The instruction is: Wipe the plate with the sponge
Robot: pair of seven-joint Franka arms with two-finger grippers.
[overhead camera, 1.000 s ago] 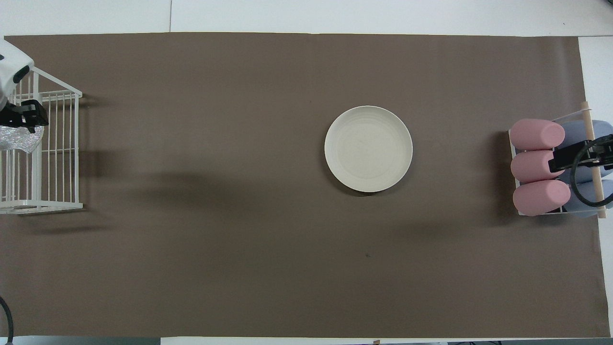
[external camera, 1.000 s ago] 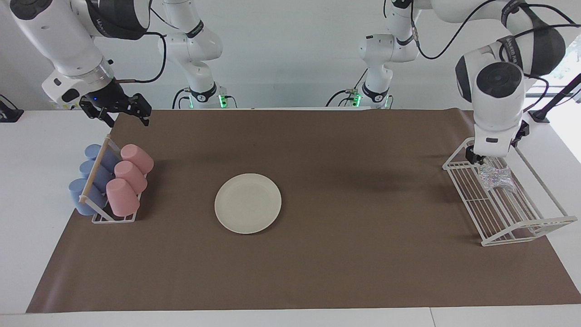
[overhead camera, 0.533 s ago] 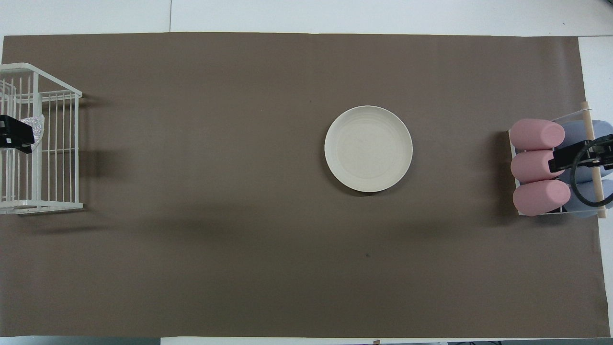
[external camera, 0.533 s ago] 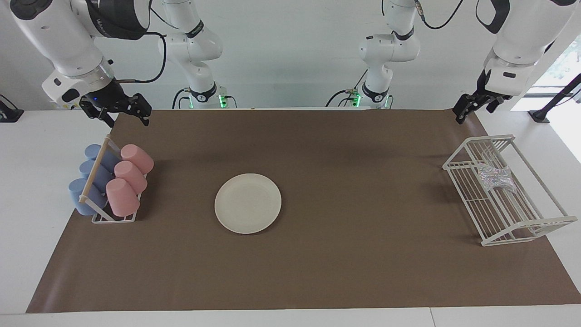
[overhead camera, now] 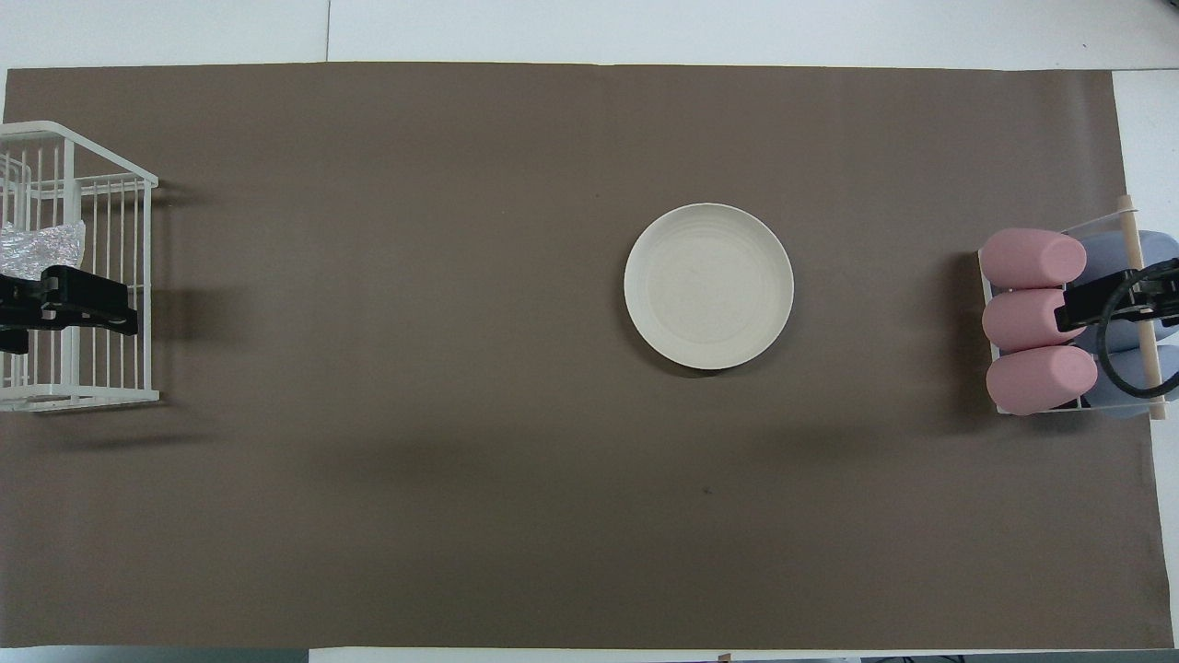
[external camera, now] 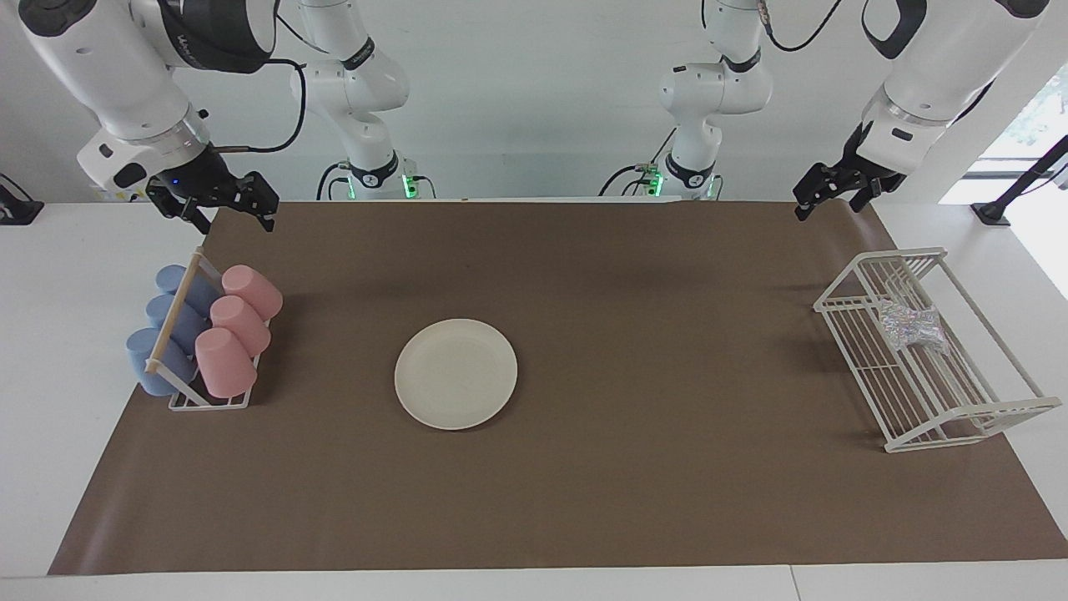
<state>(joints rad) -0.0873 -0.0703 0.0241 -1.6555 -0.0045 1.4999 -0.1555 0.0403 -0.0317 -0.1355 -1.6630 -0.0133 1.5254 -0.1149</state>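
Brown mat covers most of the table; all positions are noted relative to the plate. White wire rack stands well apart from the plate, at the left arm's end of the mat. Cup rack with three pink cups and three blue cups lying on their sides stands well apart from the plate, at the right arm's end. The plate itself lies flat on the mat near the middle, bare, somewhat closer to the cup rack than to the wire rack. Left gripper hangs raised in the air over the robots' edge of the mat, near the wire rack, jaws apart, empty. Right gripper hangs above the cup rack's end, jaws apart, empty. Sponge lies inside the wire rack, well apart from the plate, untouched by either gripper.
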